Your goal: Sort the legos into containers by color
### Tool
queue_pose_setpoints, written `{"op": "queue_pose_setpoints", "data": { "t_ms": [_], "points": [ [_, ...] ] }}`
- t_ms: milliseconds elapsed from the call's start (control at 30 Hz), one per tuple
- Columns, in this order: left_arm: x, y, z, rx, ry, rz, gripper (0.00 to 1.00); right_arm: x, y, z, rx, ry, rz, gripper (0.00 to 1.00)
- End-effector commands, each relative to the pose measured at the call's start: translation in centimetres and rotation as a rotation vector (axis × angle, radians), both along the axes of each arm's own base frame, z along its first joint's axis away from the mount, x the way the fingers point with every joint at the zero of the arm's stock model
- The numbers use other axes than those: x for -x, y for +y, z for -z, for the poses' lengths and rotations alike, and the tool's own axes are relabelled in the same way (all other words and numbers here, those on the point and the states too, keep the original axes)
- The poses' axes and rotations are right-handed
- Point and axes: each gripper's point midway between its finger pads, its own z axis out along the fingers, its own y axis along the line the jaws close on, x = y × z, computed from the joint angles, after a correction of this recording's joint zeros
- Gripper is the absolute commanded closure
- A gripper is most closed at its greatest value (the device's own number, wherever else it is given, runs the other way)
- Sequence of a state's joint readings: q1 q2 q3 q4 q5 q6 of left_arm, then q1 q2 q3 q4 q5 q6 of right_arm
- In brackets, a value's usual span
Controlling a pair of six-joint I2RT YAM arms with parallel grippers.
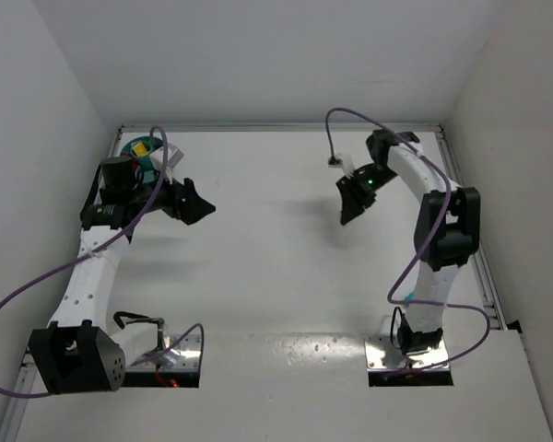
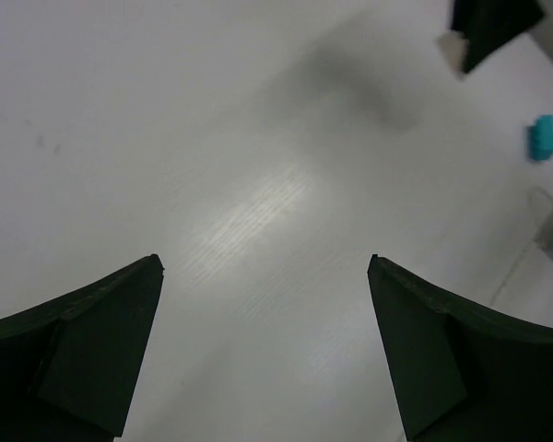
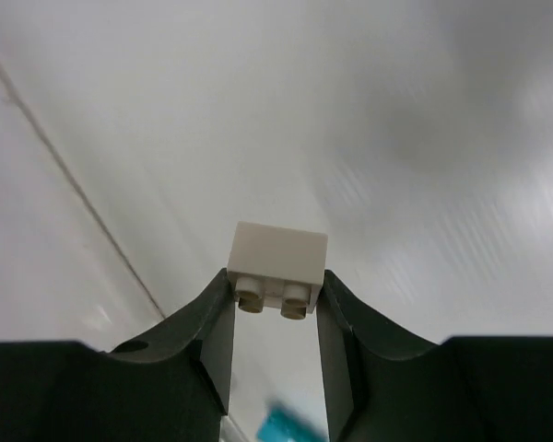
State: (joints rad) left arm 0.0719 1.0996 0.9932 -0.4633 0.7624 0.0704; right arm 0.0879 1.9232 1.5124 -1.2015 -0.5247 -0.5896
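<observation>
We have the right gripper [image 3: 276, 296] clamped on a white brick [image 3: 278, 261] by its tips only, above the table [image 1: 276, 276] and well apart from the teal bowl [image 1: 149, 167], while the left gripper [image 2: 265, 267] stands open and empty; this hold seems shallow, so the brick may twist out during travel
</observation>
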Motion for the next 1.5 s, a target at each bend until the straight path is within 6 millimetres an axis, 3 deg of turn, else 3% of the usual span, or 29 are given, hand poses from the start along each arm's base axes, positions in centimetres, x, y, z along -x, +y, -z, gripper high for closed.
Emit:
{"op": "queue_pose_setpoints", "data": {
  "t_ms": [0,100,200,400,667,867,1333,1467],
  "points": [
    [3.1,-3.5,-2.0,0.174,-0.025,0.278,0.0,3.8,9.6,-5.3,-0.359,0.239,-0.055,0.94],
    [4.5,-4.9,-1.6,0.294,0.067,0.358,0.07,6.8,14.7,-6.1,-0.459,0.324,-0.164,0.94],
    [5.2,-6.4,-1.1,0.354,0.144,0.399,0.11,8.7,18.8,-8.6,-0.597,0.362,-0.238,0.94],
    [6.9,-9.3,0.4,0.4,0.247,0.472,0.13,10.4,23.3,-12.6,-0.696,0.288,-0.403,0.95],
    [6.8,-11.9,0.1,0.396,0.231,0.48,0.14,11.7,25.2,-13.3,-0.721,0.314,-0.451,0.95],
    [7.9,-13.6,-0.6,0.414,0.233,0.541,0.16,12.3,25.8,-13.8,-0.719,0.32,-0.467,0.95],
    [10.0,-13.8,-0.1,0.427,0.273,0.636,0.21,11.4,25.5,-13.0,-0.672,0.269,-0.465,0.98],
    [10.5,-13.5,-0.4,0.44,0.279,0.666,0.15,11.5,25.1,-12.8,-0.652,0.253,-0.468,0.98]
  ]
}}
